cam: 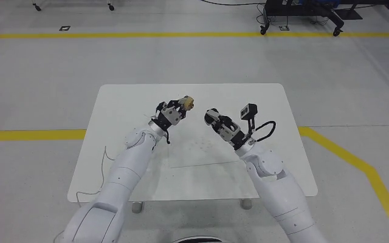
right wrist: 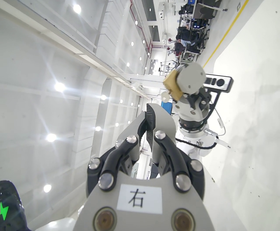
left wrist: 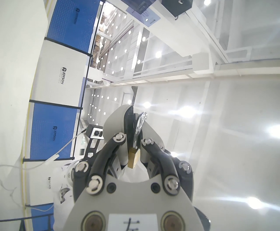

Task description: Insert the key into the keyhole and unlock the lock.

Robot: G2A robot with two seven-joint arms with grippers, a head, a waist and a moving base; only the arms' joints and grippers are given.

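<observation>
A white worktop (cam: 118,106) with rounded corners stands on a pale grey, glossy floor (cam: 194,58). One yellow line (cam: 182,34) crosses the floor beyond the worktop. A second yellow stripe (cam: 39,134) meets the worktop on one side and angles away on the other. A small dark floor plate (cam: 64,28) lies beside the far line, and a black wheeled frame (cam: 304,11) stands farther back. In the left wrist view, blue-and-white partition panels (left wrist: 63,35) line the hall under a white beamed ceiling (left wrist: 175,50) dotted with round lights (left wrist: 113,54). In the right wrist view, distant desks (right wrist: 192,17) carry screens, with chairs around them.
</observation>
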